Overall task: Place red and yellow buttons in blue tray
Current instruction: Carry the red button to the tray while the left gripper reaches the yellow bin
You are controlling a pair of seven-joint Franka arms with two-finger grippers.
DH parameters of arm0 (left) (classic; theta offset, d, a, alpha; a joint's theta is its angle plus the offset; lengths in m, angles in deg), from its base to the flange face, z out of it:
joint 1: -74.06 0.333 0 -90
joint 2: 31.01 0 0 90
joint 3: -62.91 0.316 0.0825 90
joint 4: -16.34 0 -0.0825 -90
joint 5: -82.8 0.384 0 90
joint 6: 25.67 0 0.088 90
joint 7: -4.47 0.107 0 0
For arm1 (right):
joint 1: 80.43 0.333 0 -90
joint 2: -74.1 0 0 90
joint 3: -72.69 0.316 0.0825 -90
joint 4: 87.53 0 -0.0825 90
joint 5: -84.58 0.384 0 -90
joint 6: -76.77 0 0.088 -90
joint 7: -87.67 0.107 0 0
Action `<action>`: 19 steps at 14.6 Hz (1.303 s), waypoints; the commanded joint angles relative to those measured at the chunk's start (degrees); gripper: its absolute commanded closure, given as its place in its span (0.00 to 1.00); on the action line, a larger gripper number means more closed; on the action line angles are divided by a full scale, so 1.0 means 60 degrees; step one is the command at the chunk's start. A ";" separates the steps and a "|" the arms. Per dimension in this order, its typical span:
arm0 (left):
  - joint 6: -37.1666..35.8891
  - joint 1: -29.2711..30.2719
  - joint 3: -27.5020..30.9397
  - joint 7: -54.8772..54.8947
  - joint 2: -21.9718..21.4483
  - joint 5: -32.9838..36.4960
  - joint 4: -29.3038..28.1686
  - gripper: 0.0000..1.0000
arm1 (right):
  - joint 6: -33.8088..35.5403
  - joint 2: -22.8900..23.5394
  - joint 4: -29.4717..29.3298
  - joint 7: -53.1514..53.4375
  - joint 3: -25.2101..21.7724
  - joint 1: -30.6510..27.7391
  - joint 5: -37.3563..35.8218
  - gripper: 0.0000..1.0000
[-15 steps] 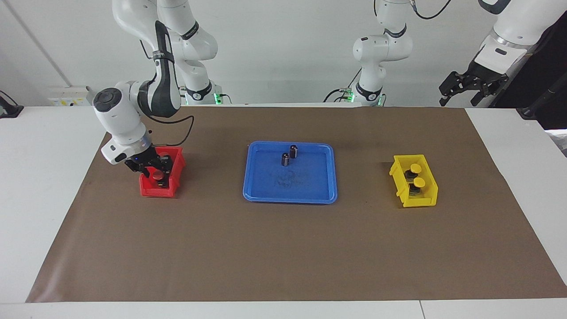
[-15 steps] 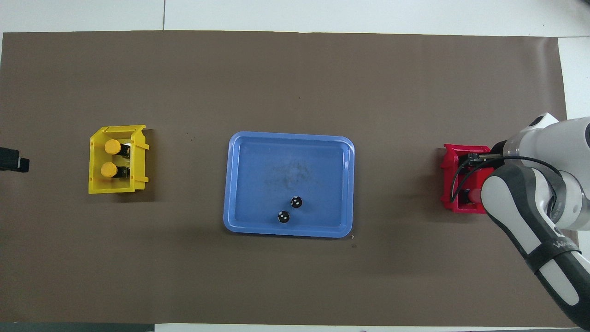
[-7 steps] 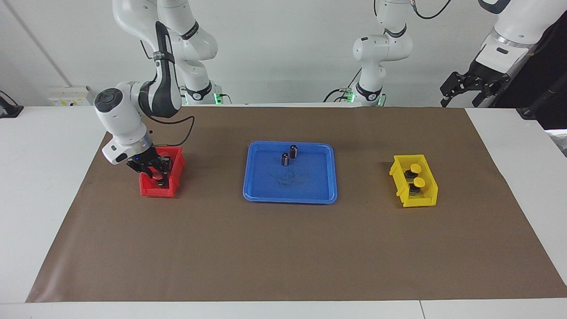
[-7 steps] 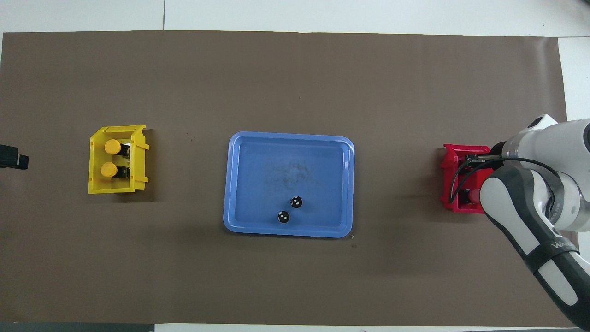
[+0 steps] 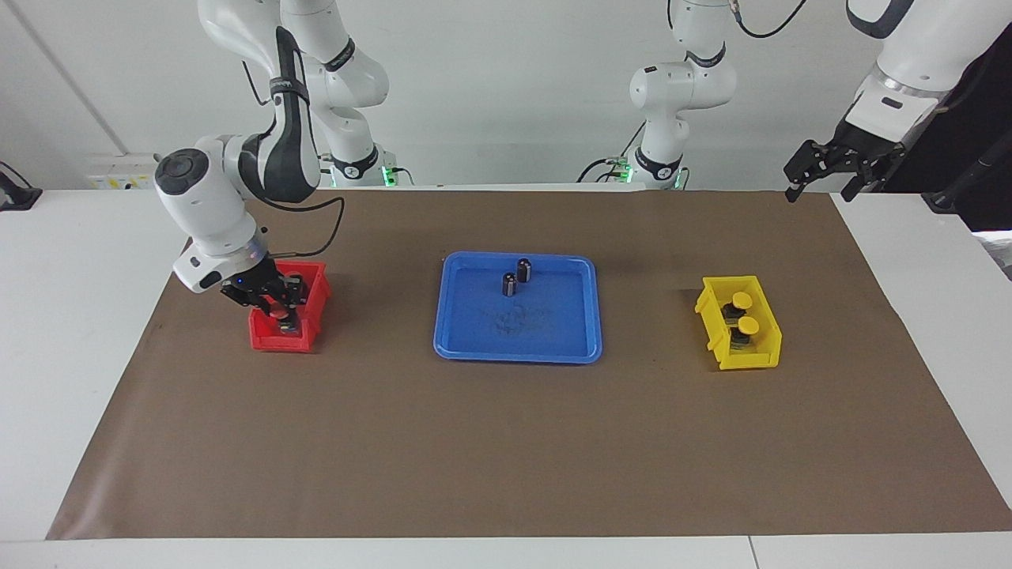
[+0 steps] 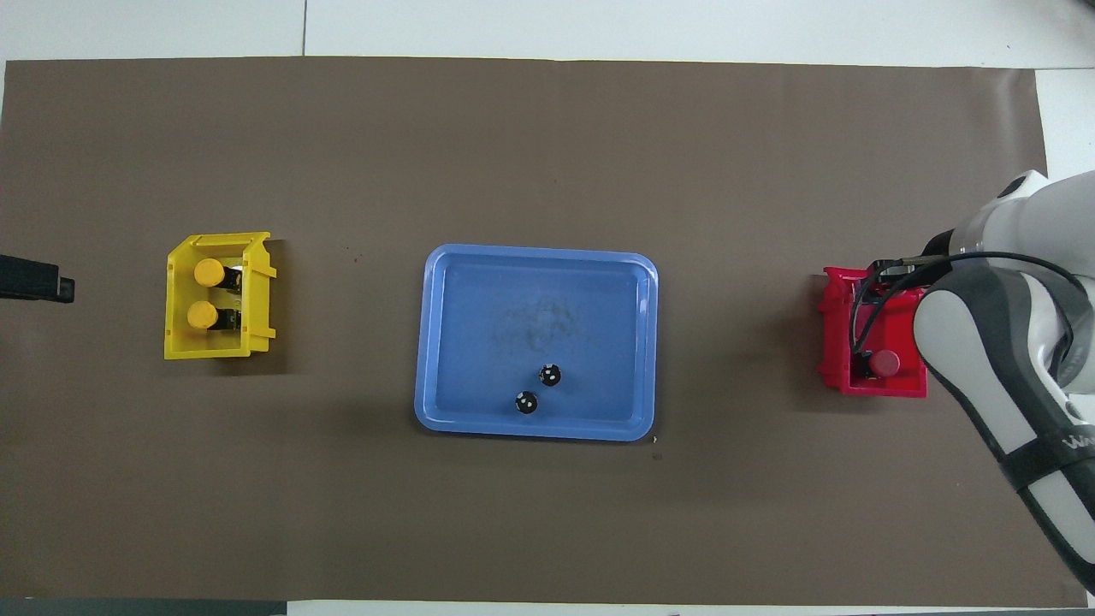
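My right gripper (image 5: 277, 304) is down in the red bin (image 5: 277, 341), at a red button (image 5: 277, 310) in the part of the bin farther from the robots. In the overhead view the wrist hides this button. A second red button (image 6: 884, 363) stands in the nearer part of the bin (image 6: 834, 325). Two yellow buttons (image 5: 741, 300) (image 5: 748, 325) stand in the yellow bin (image 5: 755, 359), also seen from overhead (image 6: 207, 272) (image 6: 201, 315). The blue tray (image 5: 518, 356) (image 6: 530, 291) lies mid-table. My left gripper (image 5: 822, 183) waits open, raised off the left arm's end of the table.
Two dark capless cylinders (image 5: 524, 270) (image 5: 510, 284) stand in the tray's part nearer the robots, also seen from overhead (image 6: 551, 375) (image 6: 527, 402). A brown mat (image 5: 506, 442) covers the table. The left gripper's tip (image 6: 34, 287) shows at the overhead view's edge.
The right arm's wrist has shifted up and toward its own end of the table, uncovering the nearer red button in the overhead view. The left gripper has drifted slightly.
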 commanded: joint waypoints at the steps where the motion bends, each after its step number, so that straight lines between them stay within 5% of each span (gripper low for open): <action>1: 0.1969 -0.0084 0.0002 -0.0209 0.0251 0.0002 -0.1374 0.03 | 0.1701 0.0563 -0.2039 0.0553 0.0016 0.0781 -0.0030 0.82; 5: 0.3570 -0.0245 -0.0027 -0.0574 0.1540 0.0002 -0.1567 0.14 | 0.2660 0.1326 -0.3890 0.2414 0.0031 0.2522 0.0115 0.82; 9: 0.4419 -0.0450 -0.0013 -0.0707 0.2011 0.0002 -0.2034 0.36 | 0.1081 0.1895 -0.3877 0.5051 0.0045 0.4545 0.0160 0.85; 13: 0.5418 -0.0465 -0.0013 -0.0707 0.2128 0.0002 -0.2681 0.36 | 0.0551 0.3653 -0.5033 0.7470 0.0045 0.6200 -0.0030 0.84; 19: 0.5638 -0.0465 -0.0027 -0.0707 0.2422 0.0002 -0.2812 0.36 | -0.0007 0.3525 -0.3820 0.7502 0.0045 0.6380 -0.0001 0.80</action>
